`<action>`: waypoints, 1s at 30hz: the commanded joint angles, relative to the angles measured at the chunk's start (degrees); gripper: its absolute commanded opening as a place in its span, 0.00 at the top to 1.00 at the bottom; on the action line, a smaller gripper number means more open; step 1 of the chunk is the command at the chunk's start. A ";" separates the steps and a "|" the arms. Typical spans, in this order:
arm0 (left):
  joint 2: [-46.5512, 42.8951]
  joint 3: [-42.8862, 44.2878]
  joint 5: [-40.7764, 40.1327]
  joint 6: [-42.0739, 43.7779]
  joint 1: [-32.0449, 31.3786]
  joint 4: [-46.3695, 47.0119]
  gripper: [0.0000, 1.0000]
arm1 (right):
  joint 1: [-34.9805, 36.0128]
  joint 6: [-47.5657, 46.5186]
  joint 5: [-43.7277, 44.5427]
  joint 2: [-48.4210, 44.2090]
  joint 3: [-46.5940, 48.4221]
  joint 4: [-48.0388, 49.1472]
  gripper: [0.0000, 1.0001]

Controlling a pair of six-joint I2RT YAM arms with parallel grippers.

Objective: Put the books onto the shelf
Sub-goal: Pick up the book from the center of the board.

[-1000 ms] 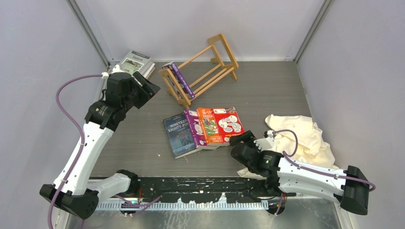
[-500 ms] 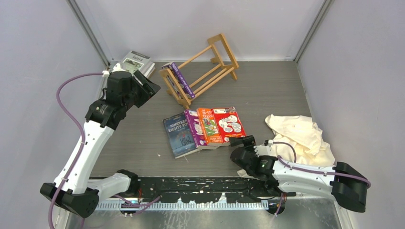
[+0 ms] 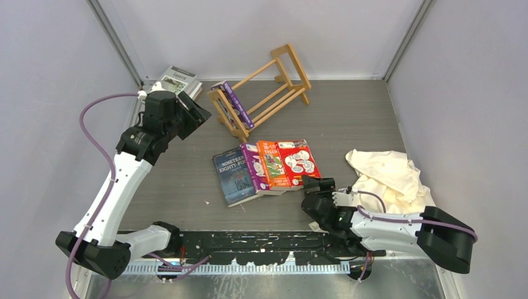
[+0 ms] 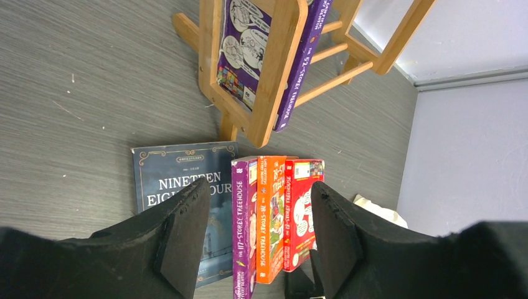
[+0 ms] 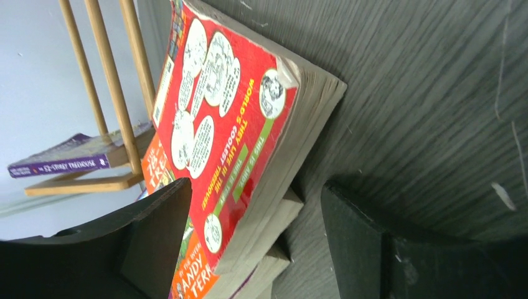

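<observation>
Four books lie side by side mid-table: a blue book (image 3: 233,176), a purple book (image 3: 254,167), an orange book (image 3: 271,164) and a red book (image 3: 297,162), each touching or overlapping its neighbour. From the right wrist we see the red book resting partly on the orange one.

We find the right gripper (image 3: 317,187) low at the red book's near corner, its jaws spread wide. In the wrist view that corner sits between the two fingers (image 5: 155,243), but we cannot tell whether either finger touches it. The cloth (image 3: 392,177) lies crumpled just right of this arm, and the arm passes over its near edge.

We see the shelf (image 3: 261,93) at the back of the table (image 3: 348,118), set at an angle to the wall. One shelved book (image 3: 236,103), purple, leans inside its left end frame; the rest of its slats are bare. A grey book (image 3: 177,81) lies in the back left corner, well apart from the row.

Our left gripper (image 3: 196,115) hangs above the table between the grey book and the shelf, jaws apart and holding nothing. Its camera looks down past its fingers (image 4: 180,243) at the row of four and the shelf's left end.
</observation>
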 commanded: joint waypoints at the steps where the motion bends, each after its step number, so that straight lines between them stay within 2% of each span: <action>1: -0.24 1.72 0.01 1.66 -0.23 3.58 0.39 | -3.17 1.77 1.88 3.62 -1.96 9.78 0.20; 6: -0.13 1.75 -0.53 2.07 -0.26 3.64 0.40 | -7.08 -1.70 -0.49 9.41 -1.98 17.63 0.25; 10: 0.06 1.87 -0.97 2.43 -0.23 3.59 0.40 | -9.71 -3.06 -3.05 15.68 -2.22 26.33 0.34; 13: 0.37 2.10 -1.15 2.73 -0.23 3.49 0.40 | -10.00 -3.38 -3.59 19.04 -2.68 31.32 0.47; 16: 0.47 2.47 -1.40 2.98 -0.23 3.12 0.40 | -9.98 -3.91 -4.10 19.01 -3.30 32.94 0.68; 19: 0.28 2.80 -1.71 3.17 -0.25 2.81 0.40 | -9.94 -5.55 -3.99 13.84 -2.95 28.77 0.85; 23: -0.01 3.29 -1.85 3.19 -0.23 2.72 0.40 | -9.99 -10.42 -1.83 -1.05 1.24 11.64 0.96; 26: -0.07 3.31 -1.45 2.93 -0.23 2.93 0.39 | -10.54 -13.55 0.08 -10.27 4.08 2.26 0.99; 30: 0.25 2.89 0.42 2.70 -0.23 4.12 0.39 | -13.45 -17.50 -2.97 -15.80 6.22 -2.08 0.99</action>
